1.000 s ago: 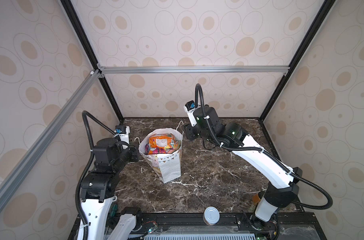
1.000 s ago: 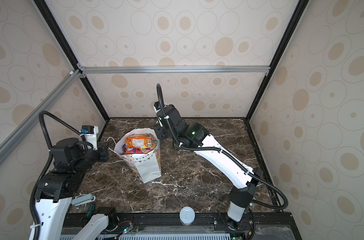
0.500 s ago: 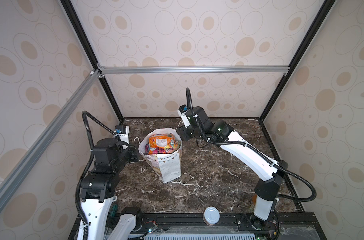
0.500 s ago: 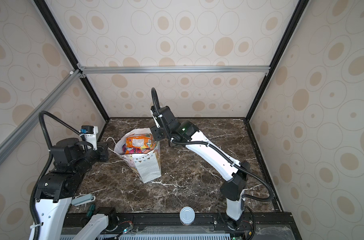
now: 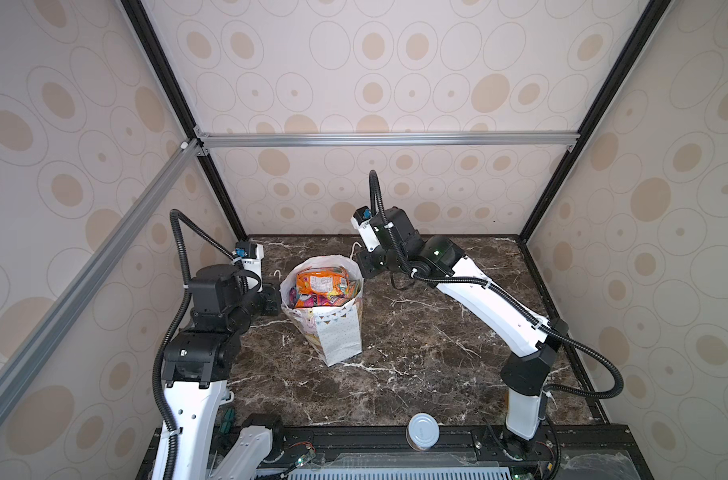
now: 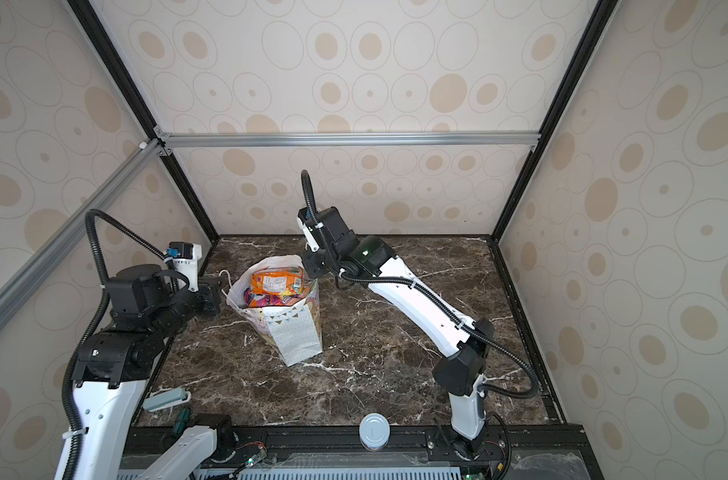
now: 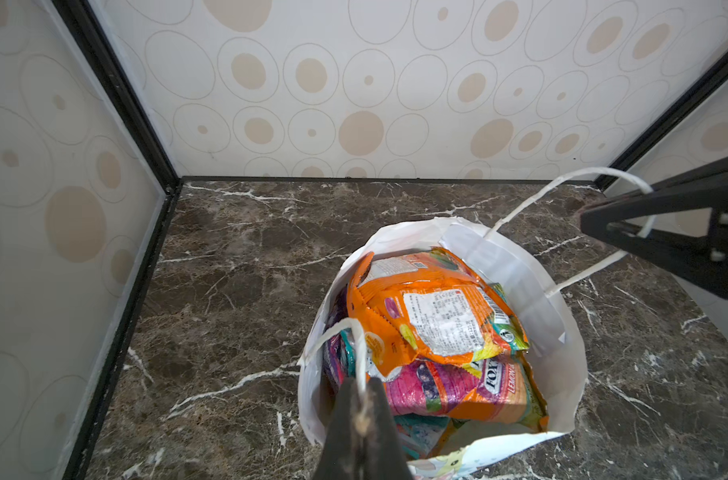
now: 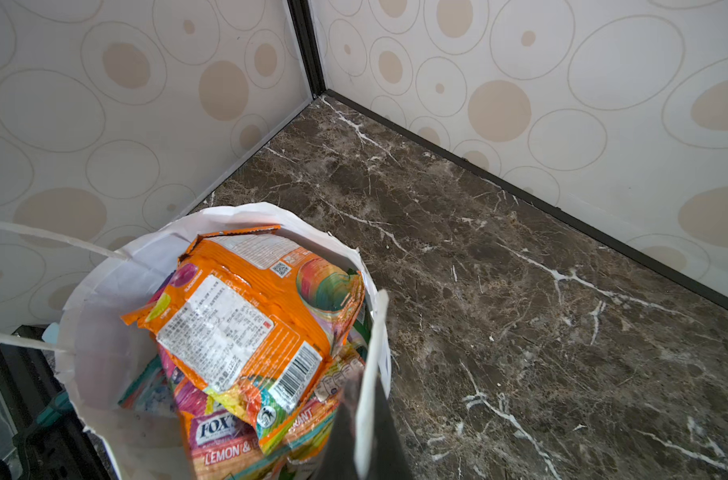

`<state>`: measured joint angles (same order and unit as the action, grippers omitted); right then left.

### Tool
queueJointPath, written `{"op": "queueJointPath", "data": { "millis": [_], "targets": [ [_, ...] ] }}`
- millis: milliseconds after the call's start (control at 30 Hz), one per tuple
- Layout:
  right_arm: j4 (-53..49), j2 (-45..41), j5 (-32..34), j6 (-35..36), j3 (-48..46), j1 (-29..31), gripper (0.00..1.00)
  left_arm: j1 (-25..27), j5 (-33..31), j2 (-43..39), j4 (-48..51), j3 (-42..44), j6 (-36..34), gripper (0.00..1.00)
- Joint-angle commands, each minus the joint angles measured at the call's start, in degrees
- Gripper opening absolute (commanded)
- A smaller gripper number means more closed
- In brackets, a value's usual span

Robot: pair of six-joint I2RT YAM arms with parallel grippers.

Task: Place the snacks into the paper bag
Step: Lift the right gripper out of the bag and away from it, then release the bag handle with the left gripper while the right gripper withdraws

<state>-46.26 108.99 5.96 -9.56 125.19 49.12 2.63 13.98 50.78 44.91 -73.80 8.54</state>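
Note:
The white paper bag (image 5: pixel 340 334) (image 6: pixel 299 338) stands upright left of the table's middle, in both top views. The snacks (image 5: pixel 323 283) (image 6: pixel 277 283) fill it to the rim. An orange packet (image 7: pixel 433 311) (image 8: pixel 245 316) lies on top, over a pink FOX'S packet (image 7: pixel 449 386) (image 8: pixel 225 432). My left gripper (image 7: pixel 361 390) (image 5: pixel 275 291) is shut on the bag's near cord handle (image 7: pixel 345 336). My right gripper (image 8: pixel 364 386) (image 5: pixel 364 266) is shut on the bag's far cord handle at the opposite side. That handle (image 7: pixel 561 187) loops past its tip.
A silver-lidded can (image 5: pixel 423 430) (image 6: pixel 373 430) stands on the front rail. A grey-teal object (image 6: pixel 164 399) lies at the front left by the left arm's base. Patterned walls and black frame posts close in the back and both sides.
The right arm has swung left to the bag, and its jaws have gone from open to shut on the cord handle. The left arm has moved up a little, and the bag has stayed nearly put.

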Motion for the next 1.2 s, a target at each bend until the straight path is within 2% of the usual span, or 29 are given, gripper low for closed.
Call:
{"op": "queueJointPath", "data": {
  "millis": [0,167,267,333,500,667,900,1167],
  "targets": [
    [2.3,-0.7,0.5,1.9,4.5,-1.6,0.00,-0.1,6.6,2.9,-5.2,-5.7,0.9,0.00],
    [2.9,-2.2,0.2,2.7,4.7,-3.9,0.00,0.1,12.1,8.7,-7.2,-11.8,2.2,0.00],
    [4.3,-4.9,-1.2,2.1,1.3,-5.9,0.00,0.7,17.4,12.3,-9.0,-14.9,3.2,0.00],
    [7.0,-8.0,-0.6,2.4,-2.9,-6.8,0.00,3.2,18.4,14.6,-10.0,-16.8,3.3,0.00],
    [11.3,-15.0,0.1,2.5,-11.3,-9.7,0.00,14.1,9.9,19.7,-11.1,-21.0,1.6,0.00],
    [12.2,-21.4,1.7,2.7,-19.3,-12.1,0.00,21.4,3.8,23.8,-10.9,-23.5,0.9,0.00],
    [14.1,-30.2,1.3,0.8,-31.7,-15.1,0.00,25.1,0.3,24.8,-13.7,-20.9,2.5,0.00],
    [13.5,-34.5,0.7,0.2,-37.2,-15.9,0.00,26.9,-3.2,25.4,-15.0,-17.6,3.1,0.00]
  ]
}}
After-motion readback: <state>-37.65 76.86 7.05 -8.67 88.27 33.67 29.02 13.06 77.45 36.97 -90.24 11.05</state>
